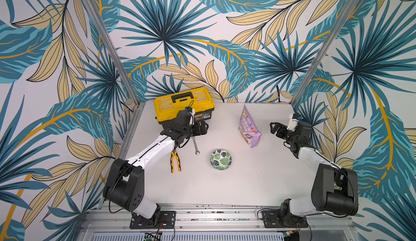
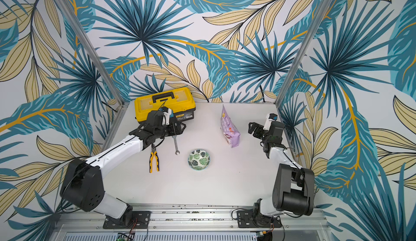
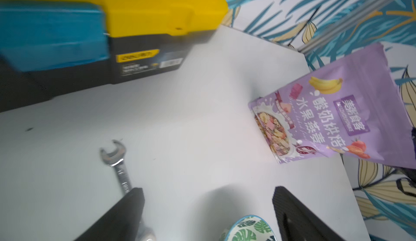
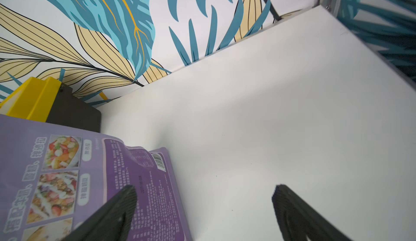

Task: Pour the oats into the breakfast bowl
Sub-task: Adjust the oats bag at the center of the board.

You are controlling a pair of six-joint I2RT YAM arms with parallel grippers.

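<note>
Some of wrench hidden behind left claw (bowl cropped).

One breakfast bowl sits on the counter. Around that bowl there are one purple oats pouch, one yellow toolbox, one wrench and one pair of pliers (yellow-handled, with black). Two robot arms flank the bowl: one left arm, one right arm.
</note>
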